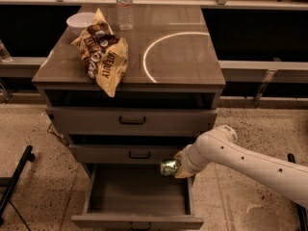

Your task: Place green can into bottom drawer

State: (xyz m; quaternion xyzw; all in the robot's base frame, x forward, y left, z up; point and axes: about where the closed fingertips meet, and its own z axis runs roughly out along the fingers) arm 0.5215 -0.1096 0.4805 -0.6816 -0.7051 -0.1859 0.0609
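The green can (169, 167) lies sideways in my gripper (177, 169), its shiny silver end facing left. The gripper is shut on the can and holds it just above the right rear part of the open bottom drawer (103, 196). That drawer is pulled out, lowest of three, and its flat floor is bare. My white arm (250, 165) comes in from the lower right and hides the drawer's right rear corner.
Two shut grey drawers with black handles (132, 121) sit above. On the cabinet top lie a chip bag (103, 57), a white bowl (81, 20) and a clear water bottle (124, 6). A black stand leg (17, 177) is at left on the speckled floor.
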